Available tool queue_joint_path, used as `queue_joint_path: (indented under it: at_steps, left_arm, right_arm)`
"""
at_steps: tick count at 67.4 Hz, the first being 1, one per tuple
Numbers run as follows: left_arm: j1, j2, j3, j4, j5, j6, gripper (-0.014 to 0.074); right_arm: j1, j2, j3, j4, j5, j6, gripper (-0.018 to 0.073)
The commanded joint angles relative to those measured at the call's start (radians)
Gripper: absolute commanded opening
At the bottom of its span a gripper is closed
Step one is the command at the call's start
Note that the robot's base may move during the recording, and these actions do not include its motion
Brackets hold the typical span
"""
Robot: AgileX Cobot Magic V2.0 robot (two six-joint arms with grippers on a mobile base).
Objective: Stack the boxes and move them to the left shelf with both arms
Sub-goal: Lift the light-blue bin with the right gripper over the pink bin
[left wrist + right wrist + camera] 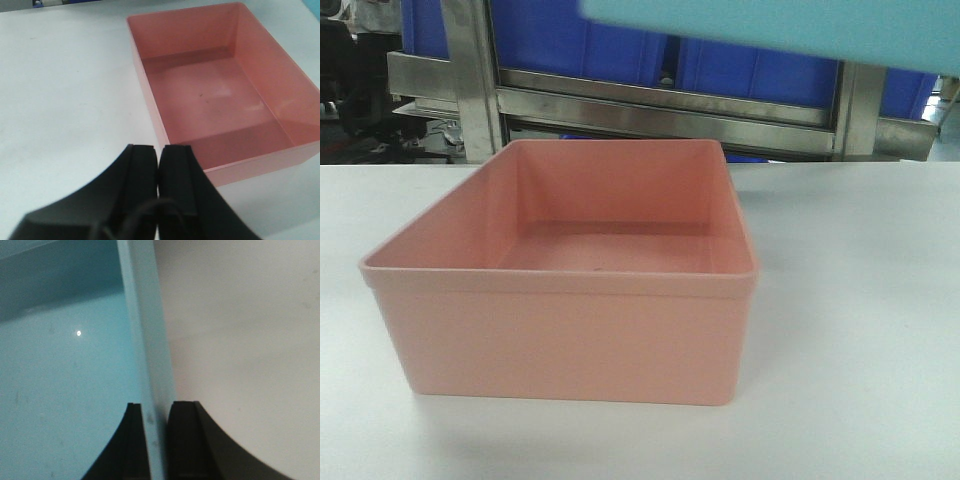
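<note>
Right gripper is clamped on one wall of the sky-blue bin, holding it aloft to the side of the pink bin on the white tabletop, while the left gripper, fingers together and empty, hovers near the pink bin; a one-sided pinch risks tilt, snagging the pink rim.

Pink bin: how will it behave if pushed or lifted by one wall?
Probably light: the pink bin is empty and thin-walled. Pushed, it likely slides rather than tips: low, wide, flat on the smooth table. Lifted by one wall it may tilt and flex slightly; the plastic looks slick.
</note>
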Motion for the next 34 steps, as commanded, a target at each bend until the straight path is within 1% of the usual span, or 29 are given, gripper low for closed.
queue_joint_path:
  at_steps: [1,4,7,17,24,34]
  left_arm:
    - [-0.004,-0.002,-0.028,-0.011,-0.074,0.0,-0.0013]
    - [-0.004,-0.002,-0.028,-0.011,-0.073,0.0,-0.0013]
    - [-0.004,-0.002,-0.028,-0.011,-0.073,0.0,-0.0013]
    - [-0.004,-0.002,-0.028,-0.011,-0.075,0.0,-0.0013]
    - [-0.004,-0.002,-0.028,-0.011,-0.077,0.0,-0.0013]
    - [-0.004,-0.002,-0.028,-0.012,-0.077,0.0,-0.0013]
  right_arm:
    - [0.098,-0.031,-0.036,-0.098,-0.122,0.159,0.0056]
    - [0.152,-0.019,-0.036,-0.15,-0.131,0.207,0.0056]
    - [0.187,0.0,-0.036,-0.178,-0.133,0.238,0.0056]
    - [0.275,0.071,-0.036,-0.19,-0.174,0.285,0.0056]
    - [0.315,0.118,-0.036,-0.19,-0.242,0.315,0.0056]
    - [0.345,0.174,-0.036,-0.19,-0.307,0.344,0.0056]
